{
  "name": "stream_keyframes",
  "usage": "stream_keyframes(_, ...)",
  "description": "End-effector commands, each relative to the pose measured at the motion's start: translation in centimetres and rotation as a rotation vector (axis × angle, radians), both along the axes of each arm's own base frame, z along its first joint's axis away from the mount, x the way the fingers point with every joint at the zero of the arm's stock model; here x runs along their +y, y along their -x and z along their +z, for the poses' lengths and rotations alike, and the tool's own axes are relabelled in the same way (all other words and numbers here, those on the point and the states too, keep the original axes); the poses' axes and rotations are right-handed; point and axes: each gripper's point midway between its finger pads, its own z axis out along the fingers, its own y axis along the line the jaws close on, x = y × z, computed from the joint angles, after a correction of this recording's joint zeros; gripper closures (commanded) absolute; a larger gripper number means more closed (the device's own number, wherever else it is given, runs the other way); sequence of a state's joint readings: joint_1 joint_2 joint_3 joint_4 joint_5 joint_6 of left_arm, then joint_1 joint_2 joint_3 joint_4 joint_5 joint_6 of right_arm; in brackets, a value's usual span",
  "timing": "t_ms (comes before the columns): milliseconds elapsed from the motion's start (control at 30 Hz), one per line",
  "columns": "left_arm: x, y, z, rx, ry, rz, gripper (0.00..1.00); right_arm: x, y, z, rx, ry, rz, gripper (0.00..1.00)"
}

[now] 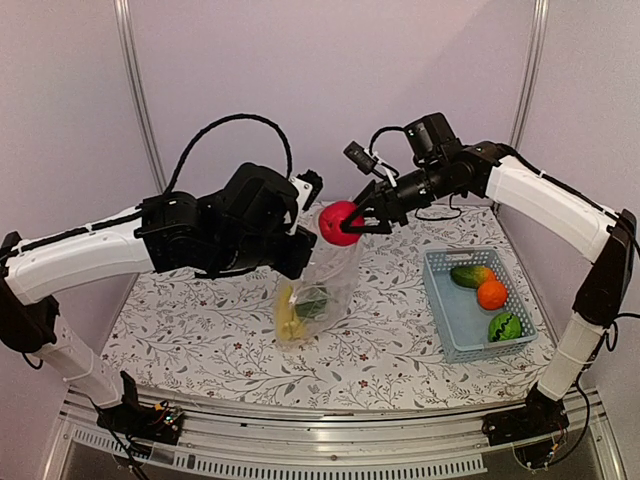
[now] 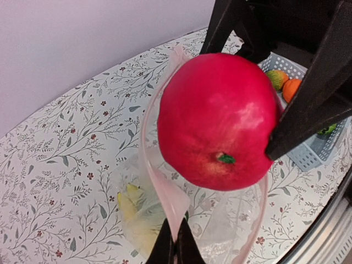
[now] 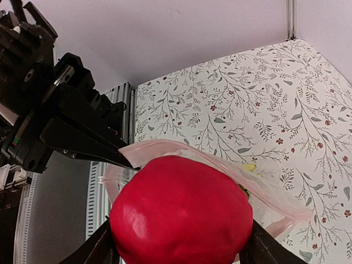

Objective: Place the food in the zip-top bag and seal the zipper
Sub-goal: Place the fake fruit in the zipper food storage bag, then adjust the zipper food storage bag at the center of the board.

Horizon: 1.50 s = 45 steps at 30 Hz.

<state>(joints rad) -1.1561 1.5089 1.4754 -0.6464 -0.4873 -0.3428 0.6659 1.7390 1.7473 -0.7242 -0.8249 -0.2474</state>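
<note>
My right gripper (image 1: 352, 222) is shut on the red apple (image 1: 339, 223) and holds it at the open mouth of the clear zip-top bag (image 1: 322, 285). The apple shows large in the left wrist view (image 2: 220, 121) and the right wrist view (image 3: 179, 217). My left gripper (image 2: 176, 242) is shut on the bag's pale pink zipper strip (image 2: 165, 190) and holds the bag up by its mouth edge. Yellow bananas (image 1: 288, 312) and a dark green piece (image 1: 312, 304) lie inside the bag. The mango (image 1: 470, 276), orange (image 1: 491, 294) and striped green ball (image 1: 505, 327) sit in the basket.
The light blue lattice basket (image 1: 450, 330) stands on the right of the floral tablecloth (image 1: 200, 340). The metal table edge (image 1: 330, 440) runs along the front. Both arms meet above the table's middle.
</note>
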Motion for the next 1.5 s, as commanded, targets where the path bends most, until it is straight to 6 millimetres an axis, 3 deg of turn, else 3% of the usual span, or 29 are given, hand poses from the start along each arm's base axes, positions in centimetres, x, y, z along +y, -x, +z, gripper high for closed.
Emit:
stream_keyframes(0,0.0,0.6,1.2,-0.018,0.049,-0.002,1.00,-0.2,-1.6,-2.0,-0.044,0.097,-0.091,0.35)
stream_keyframes(167,-0.1,0.7,1.0,-0.017,0.055,-0.004,1.00,-0.2,-1.8,-3.1,-0.113,0.169,-0.132,0.29)
stream_keyframes(367,-0.1,0.6,0.8,-0.017,0.053,-0.001,1.00,1.2,0.6,-3.4,-0.175,0.209,-0.074,0.18)
stream_keyframes(533,0.3,0.6,0.8,-0.020,0.053,0.009,1.00,0.9,0.7,-2.0,-0.221,0.210,-0.094,0.11)
stream_keyframes(800,1.6,0.4,0.5,-0.043,0.013,0.036,1.00,-1.7,0.1,1.8,-0.365,0.211,-0.189,0.09)
stream_keyframes(867,2.6,0.2,0.8,-0.068,-0.024,0.055,1.00,-3.1,0.1,2.3,-0.391,0.211,-0.204,0.09)
stream_keyframes(1000,5.8,-1.0,2.3,-0.152,-0.129,0.109,1.00,-7.6,-1.0,3.4,-0.390,0.180,-0.285,0.08)
stream_keyframes(1200,9.9,-1.6,4.2,-0.217,-0.412,0.060,1.00,-15.0,-4.3,0.4,-0.248,0.180,-0.464,0.09)
stream_keyframes(1333,9.7,-1.6,3.5,-0.204,-0.565,-0.025,1.00,-19.0,-5.1,-2.6,-0.201,0.204,-0.580,0.10)
stream_keyframes(1467,6.1,-2.1,0.4,-0.150,-0.629,-0.130,1.00,-22.7,-5.6,-4.6,-0.153,0.232,-0.686,0.10)
